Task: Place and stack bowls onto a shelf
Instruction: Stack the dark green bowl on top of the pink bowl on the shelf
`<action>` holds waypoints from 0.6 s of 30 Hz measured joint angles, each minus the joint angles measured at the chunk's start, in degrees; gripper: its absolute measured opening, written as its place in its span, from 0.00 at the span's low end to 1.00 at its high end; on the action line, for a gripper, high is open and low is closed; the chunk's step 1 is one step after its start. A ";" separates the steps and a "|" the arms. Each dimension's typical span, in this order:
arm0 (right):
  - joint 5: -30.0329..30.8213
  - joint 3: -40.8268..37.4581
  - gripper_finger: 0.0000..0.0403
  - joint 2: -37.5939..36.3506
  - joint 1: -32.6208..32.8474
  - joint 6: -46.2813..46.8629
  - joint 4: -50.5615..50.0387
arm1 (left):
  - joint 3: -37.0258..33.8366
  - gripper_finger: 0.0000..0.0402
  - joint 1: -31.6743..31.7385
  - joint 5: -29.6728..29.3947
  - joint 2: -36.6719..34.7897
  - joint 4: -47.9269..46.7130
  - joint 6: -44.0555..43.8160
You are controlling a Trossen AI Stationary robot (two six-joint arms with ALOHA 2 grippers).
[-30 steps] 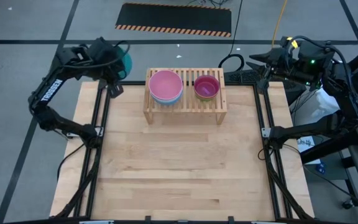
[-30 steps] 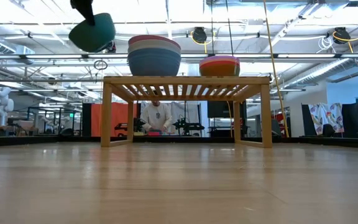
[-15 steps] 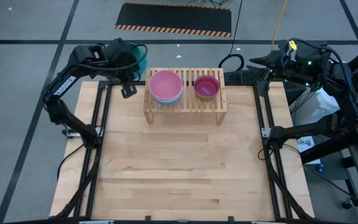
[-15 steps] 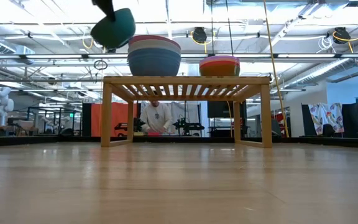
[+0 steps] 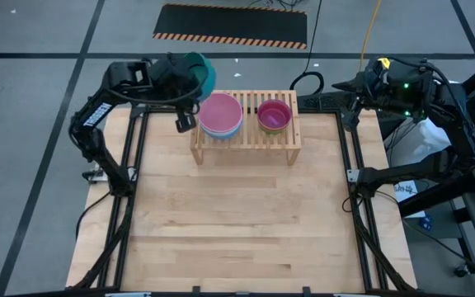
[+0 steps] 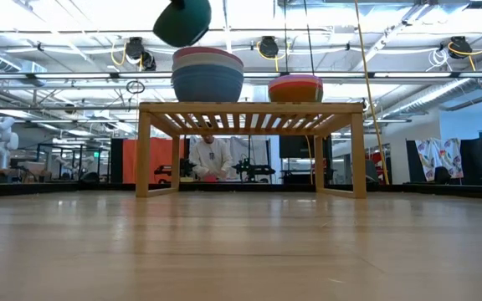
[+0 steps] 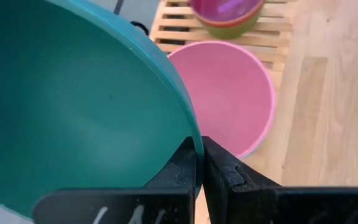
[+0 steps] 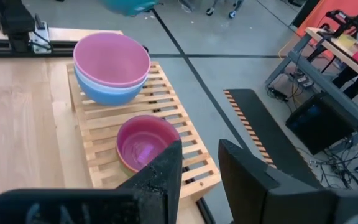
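Observation:
The light-wood shelf (image 5: 246,132) stands at the table's far edge. On its left part sits a stack of bowls with a pink bowl (image 5: 219,111) on top and a blue one (image 6: 207,82) below. On its right part a purple bowl (image 5: 274,112) tops a second stack (image 6: 295,88). My left gripper (image 7: 199,163) is shut on a teal bowl (image 5: 201,69), in the air just beyond the shelf's left far corner, above and beside the pink-topped stack. My right gripper (image 8: 201,168) waits open past the table's far right corner. My left gripper pinches the teal bowl's rim (image 7: 194,142), one finger inside the bowl and one outside. The bowl (image 6: 182,21) is lifted clear and tilted, higher than the top of the pink-topped stack.
The wooden table top (image 5: 237,223) in front of the shelf is bare. Black frame rails (image 5: 134,181) run along both sides. In the low view a person (image 6: 210,159) shows in the room far behind the shelf.
My left gripper has carried the teal bowl toward the table's right and upward, from outside the table's far left corner to beside the pink-topped stack. The bowl stays tilted in the hold. The stacks on the shelf have not moved.

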 joint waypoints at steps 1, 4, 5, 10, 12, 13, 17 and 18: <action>-0.01 0.00 0.25 -0.01 0.00 0.00 -0.24 | -0.14 0.02 -0.32 0.02 0.28 0.03 0.13; 0.01 0.00 0.25 -0.01 -0.01 -0.07 -0.46 | -0.12 0.02 -0.83 0.09 1.57 -0.73 0.05; 0.01 0.00 0.25 -0.01 0.01 -0.09 -0.55 | -0.12 0.02 -0.92 0.45 2.00 -0.62 -0.10; 0.00 0.00 0.25 -0.01 0.00 -0.01 -1.03 | -0.14 0.02 -1.68 2.52 3.69 -0.60 -0.30; 0.00 0.00 0.25 -0.01 0.00 0.01 -1.20 | -0.14 0.02 -1.99 3.19 4.17 -0.60 0.12; -0.01 0.00 0.25 -0.01 0.01 0.02 -1.35 | -0.14 0.02 -2.04 4.03 4.35 -0.60 0.13; -0.01 0.00 0.25 -0.01 0.01 0.06 -2.14 | -0.14 0.02 -2.49 6.15 4.89 -0.60 -0.15; -0.01 0.00 0.25 -0.01 -0.01 0.12 -2.31 | -0.14 0.02 -2.51 6.75 4.95 -0.60 -0.26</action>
